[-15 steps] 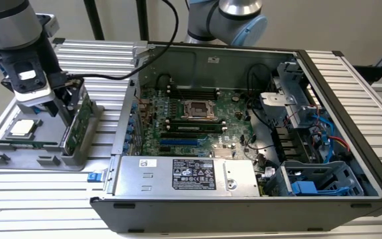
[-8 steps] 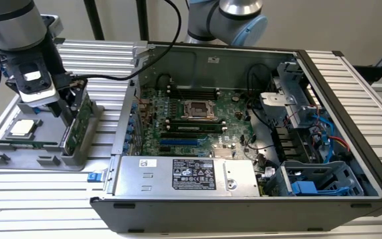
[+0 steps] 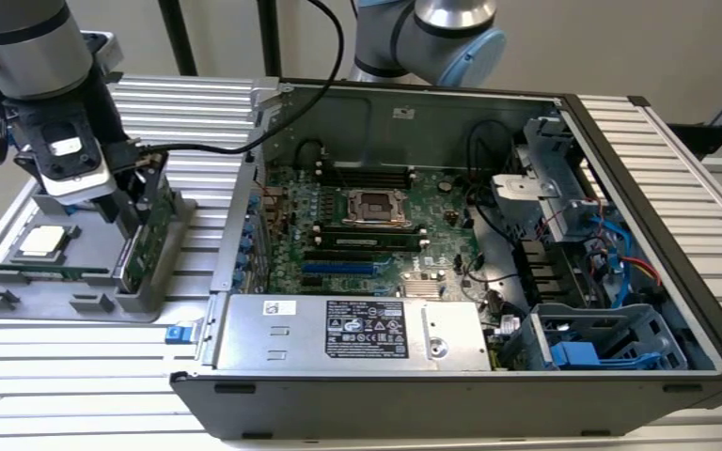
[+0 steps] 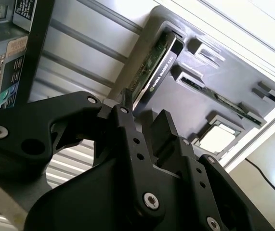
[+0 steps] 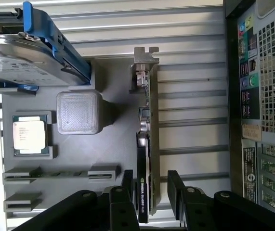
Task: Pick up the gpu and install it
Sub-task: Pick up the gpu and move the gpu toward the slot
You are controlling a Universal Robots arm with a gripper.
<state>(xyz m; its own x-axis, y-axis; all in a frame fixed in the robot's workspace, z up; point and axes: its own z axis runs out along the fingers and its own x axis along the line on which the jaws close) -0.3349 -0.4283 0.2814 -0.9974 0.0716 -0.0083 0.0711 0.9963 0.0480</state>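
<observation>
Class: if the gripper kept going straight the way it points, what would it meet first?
Probably the gpu, standing on edge in the grey tray. In the first wrist view the open gripper lines up over its edge, though depth is unclear.

Pale beige wall [image 3: 662, 47], ribbed aluminium table [image 3: 72, 376], soft even light

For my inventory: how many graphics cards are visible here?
1. The gpu stands on edge in the grey tray, inside the open gripper. Another may hide in the computer case.
</observation>
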